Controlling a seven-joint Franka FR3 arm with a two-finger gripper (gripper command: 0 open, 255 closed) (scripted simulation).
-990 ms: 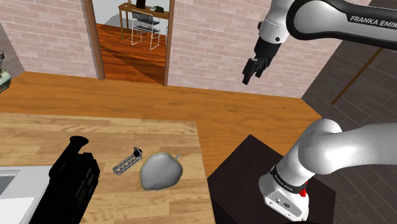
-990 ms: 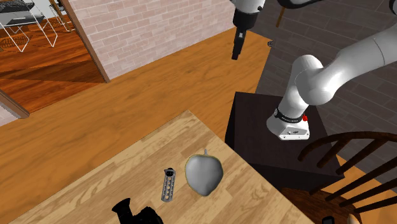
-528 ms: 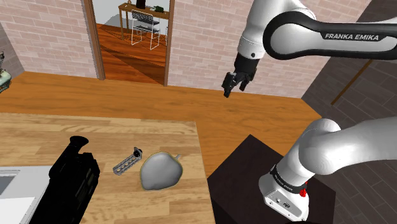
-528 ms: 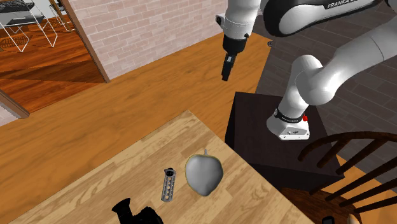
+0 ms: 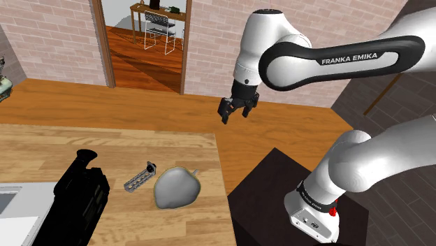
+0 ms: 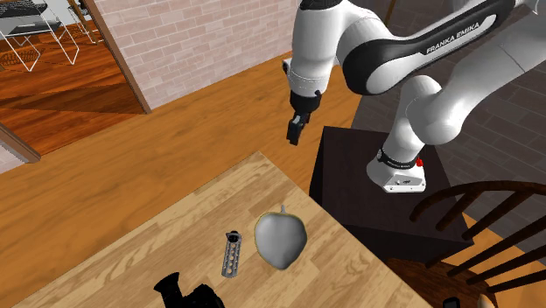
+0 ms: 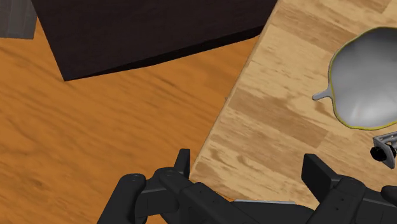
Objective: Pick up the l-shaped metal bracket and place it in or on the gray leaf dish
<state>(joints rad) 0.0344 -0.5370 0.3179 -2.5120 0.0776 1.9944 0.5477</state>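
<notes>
Barely started tbh: gripper (image 5: pixel 235 112) hangs spread wide and empty, well apart from the bracket (image 5: pixel 140 176), which lies on the table (image 5: pixel 70 150) beside the leaf dish (image 5: pixel 175 189), maybe touching.

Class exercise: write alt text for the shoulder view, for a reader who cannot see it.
A white robot arm holds its open black gripper in the air near a wooden table's edge. On the table a perforated grey bracket lies close beside a grey leaf dish, with a bulky black object toward the view's left.
</notes>
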